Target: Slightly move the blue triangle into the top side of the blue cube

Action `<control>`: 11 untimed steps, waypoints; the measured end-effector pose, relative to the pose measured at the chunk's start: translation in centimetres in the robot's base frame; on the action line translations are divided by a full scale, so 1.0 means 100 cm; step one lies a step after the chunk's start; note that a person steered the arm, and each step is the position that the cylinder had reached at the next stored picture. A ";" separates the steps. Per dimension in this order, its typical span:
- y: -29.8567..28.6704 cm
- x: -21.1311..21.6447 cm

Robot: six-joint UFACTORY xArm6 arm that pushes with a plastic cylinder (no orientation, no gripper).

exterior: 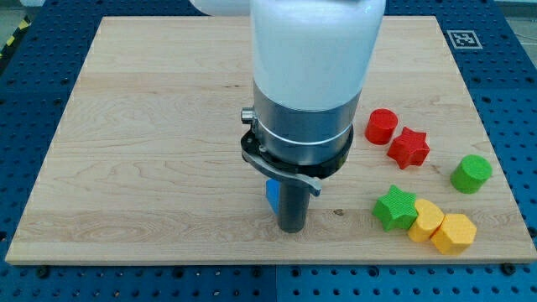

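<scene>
The arm's white and grey body (306, 92) fills the middle of the view and hides much of the board behind it. Only a thin strip of one blue block (272, 197) shows at the left edge of the dark rod, near the view's bottom centre. I cannot tell whether it is the triangle or the cube. No second blue block shows. My tip (291, 228) rests on the board right beside that blue strip, on its right.
On the view's right stand a red cylinder (381, 126), a red star (409, 148), a green cylinder (471, 174), a green star (395, 207) and two yellow blocks (426, 220) (454, 233). The wooden board (151, 143) lies on a blue perforated table.
</scene>
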State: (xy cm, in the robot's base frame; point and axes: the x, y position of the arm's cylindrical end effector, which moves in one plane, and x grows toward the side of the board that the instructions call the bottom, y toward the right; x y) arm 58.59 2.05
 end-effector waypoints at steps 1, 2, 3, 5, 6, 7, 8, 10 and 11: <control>0.000 0.000; 0.000 -0.004; 0.000 -0.002; 0.015 0.008; 0.022 0.009; 0.022 0.009; 0.031 0.009; 0.031 0.008; 0.028 -0.021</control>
State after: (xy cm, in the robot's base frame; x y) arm 56.48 4.88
